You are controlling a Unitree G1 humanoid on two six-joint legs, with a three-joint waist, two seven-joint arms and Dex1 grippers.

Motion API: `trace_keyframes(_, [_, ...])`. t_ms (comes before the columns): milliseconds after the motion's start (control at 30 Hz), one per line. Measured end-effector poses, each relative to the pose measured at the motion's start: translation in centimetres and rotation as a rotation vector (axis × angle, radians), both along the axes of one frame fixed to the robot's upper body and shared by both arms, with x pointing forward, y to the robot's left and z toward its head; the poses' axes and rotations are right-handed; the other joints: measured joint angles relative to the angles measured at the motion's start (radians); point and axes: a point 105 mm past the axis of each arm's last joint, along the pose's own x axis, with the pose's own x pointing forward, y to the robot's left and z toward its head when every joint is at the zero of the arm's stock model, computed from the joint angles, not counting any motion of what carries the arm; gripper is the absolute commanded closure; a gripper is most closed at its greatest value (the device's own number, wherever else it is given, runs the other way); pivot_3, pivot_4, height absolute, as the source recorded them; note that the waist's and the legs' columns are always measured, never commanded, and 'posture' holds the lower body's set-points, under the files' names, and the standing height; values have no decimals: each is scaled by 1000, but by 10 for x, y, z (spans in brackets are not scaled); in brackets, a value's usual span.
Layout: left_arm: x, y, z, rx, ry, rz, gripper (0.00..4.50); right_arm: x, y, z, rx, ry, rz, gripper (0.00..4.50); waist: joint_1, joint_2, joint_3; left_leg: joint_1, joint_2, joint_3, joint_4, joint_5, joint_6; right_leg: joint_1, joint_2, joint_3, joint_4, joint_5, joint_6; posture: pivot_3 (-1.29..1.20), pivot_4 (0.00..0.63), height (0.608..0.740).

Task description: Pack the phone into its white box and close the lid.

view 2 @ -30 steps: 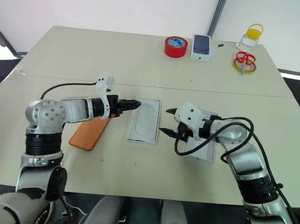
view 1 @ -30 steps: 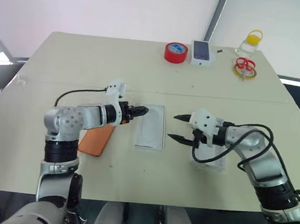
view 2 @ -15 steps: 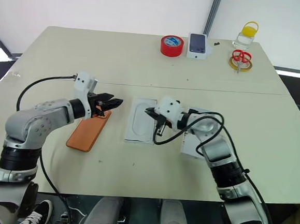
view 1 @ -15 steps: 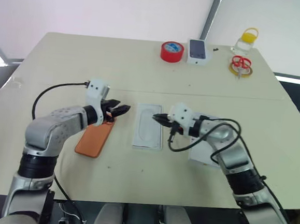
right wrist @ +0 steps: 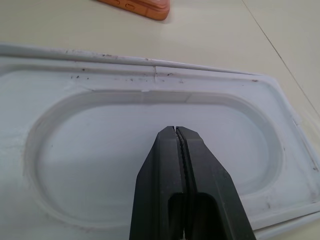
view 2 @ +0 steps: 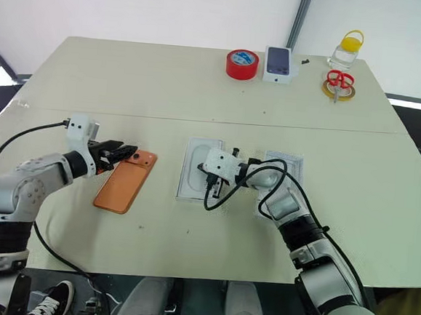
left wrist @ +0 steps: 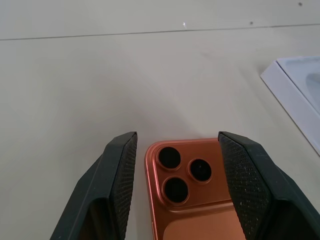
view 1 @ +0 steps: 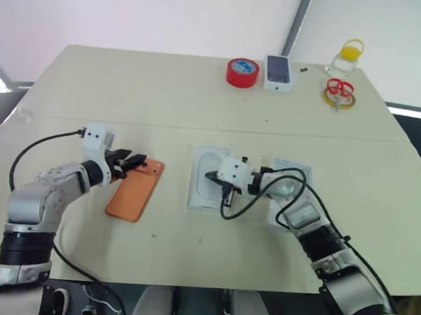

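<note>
One phone lies flat on the table, orange back up, with three lenses showing at the corner nearest the left gripper. That gripper sits right at the phone's camera end, fingers spread, one on each side of the corner; the wrist view shows gaps between pads and phone, so nothing is pinched.

Just beside the phone, toward the middle of the table, lies the one white box, a shallow tray with an oval recess in its floor, open and holding nothing. The right gripper hangs over that recess, its two fingers pressed tightly together with nothing between them. Whether the tips touch the tray floor cannot be told.

One more white piece, the lid, lies flat on the table behind the right arm, partly hidden by it and apart from the tray.

Along the far edge there is a small row of things. One red roll of tape comes first. Just beside it is one small box with a dark phone picture. Further right is one pair of red-handled scissors resting on a yellow ring, and behind it one clear jar with a yellow lid.

So the count is two grippers, one spread and one closed; one phone still outside the box, one tray, one lid.
</note>
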Motion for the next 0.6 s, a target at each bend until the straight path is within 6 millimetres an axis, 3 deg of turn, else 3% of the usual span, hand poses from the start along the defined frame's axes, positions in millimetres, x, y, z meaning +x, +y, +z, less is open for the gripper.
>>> trace_keyframes(233, [-3, 0, -4, -6, 7, 6, 1771, -5, -6, 2, 1, 35, 2, 4464, 0, 0, 0, 0, 0, 0, 1, 0, 0, 1, 0, 0, 0, 0, -1, 0, 150, 739])
trace_keyframes(433, [0, -2, 0, -5, -7, 1, 1771, -24, -1, -4, 1, 102, 71, 4464, 0, 0, 0, 0, 0, 0, 1, 0, 0, 0, 0, 0, 0, 0, 0, 0, 150, 739])
trace_keyframes(600, [1, -3, -4, -22, 14, 19, 1771, -23, 1, -4, 6, 88, 53, 4464, 0, 0, 0, 0, 0, 0, 1, 0, 0, 0, 1, 0, 0, 0, 0, 0, 150, 739])
